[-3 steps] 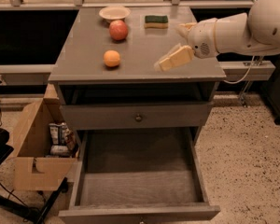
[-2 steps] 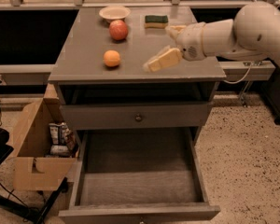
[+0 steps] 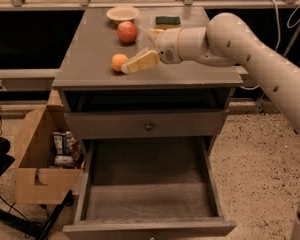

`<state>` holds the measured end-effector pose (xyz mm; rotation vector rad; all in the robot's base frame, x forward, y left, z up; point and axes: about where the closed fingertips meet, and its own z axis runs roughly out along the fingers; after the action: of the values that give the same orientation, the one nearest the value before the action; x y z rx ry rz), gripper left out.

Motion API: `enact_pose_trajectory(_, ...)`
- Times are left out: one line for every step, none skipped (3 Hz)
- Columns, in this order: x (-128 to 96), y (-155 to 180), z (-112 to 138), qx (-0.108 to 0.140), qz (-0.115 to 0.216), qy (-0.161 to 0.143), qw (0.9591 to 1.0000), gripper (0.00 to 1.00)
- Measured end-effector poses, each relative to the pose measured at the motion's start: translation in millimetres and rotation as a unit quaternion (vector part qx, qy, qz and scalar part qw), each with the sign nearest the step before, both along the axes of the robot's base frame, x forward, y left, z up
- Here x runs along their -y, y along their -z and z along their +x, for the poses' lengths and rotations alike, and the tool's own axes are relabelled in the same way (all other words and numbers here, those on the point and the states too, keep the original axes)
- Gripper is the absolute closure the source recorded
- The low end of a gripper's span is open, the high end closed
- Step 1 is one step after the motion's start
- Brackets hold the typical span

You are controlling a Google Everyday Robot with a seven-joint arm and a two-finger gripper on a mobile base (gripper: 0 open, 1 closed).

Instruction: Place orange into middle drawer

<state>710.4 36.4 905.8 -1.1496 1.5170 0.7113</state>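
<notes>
Noted a swing of the big white arm [image 3: 260, 59] toward 9 o'clock since a second ago, across the desk [image 3: 85, 59] from its 3 o'clock side. Carried with it the pincer [image 3: 138, 50], now over mid-desk rather than near the 3 o'clock edge. Found the pincer spread wide and gripping nothing, with one yellowish finger [image 3: 142, 61] slanting toward 8 o'clock and its tip right at the 4 o'clock side of the orange [image 3: 119, 62]; cannot tell touching from just beside. Saw no shift in the orange itself: same spot on the desk top, toward the 6 o'clock edge, at 7 o'clock of the apple [image 3: 127, 32]. No change in the rest of the desk top either.

Below the grey desk top, a shut upper drawer [image 3: 105, 125] with a small dark knob [image 3: 148, 126]. Under that, the middle drawer [image 3: 150, 204], pulled far out toward 6 o'clock, its plain grey bottom in view. At 8 o'clock of the desk, an open cardboard box [image 3: 32, 184] with packets [image 3: 65, 146] inside. Speckled floor [image 3: 250, 159] at 4 o'clock. Along the desk's 12 o'clock edge, a pale bowl [image 3: 123, 13] and, at 3 o'clock of it, a dark green sponge [image 3: 168, 20].
</notes>
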Motion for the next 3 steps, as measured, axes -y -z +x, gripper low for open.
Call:
enact_pose_trajectory(-40.3,9.8,13.5,-0.004,-0.002,-0.021,0.9998,0.00)
enact_pose_trajectory(-64.4,26.1,21.1,-0.009,-0.011,-0.034,0.9993,0.00)
enact_pose_trajectory(-80.9,44.8,25.1,-0.016,-0.025,-0.047,0.9984,0.18)
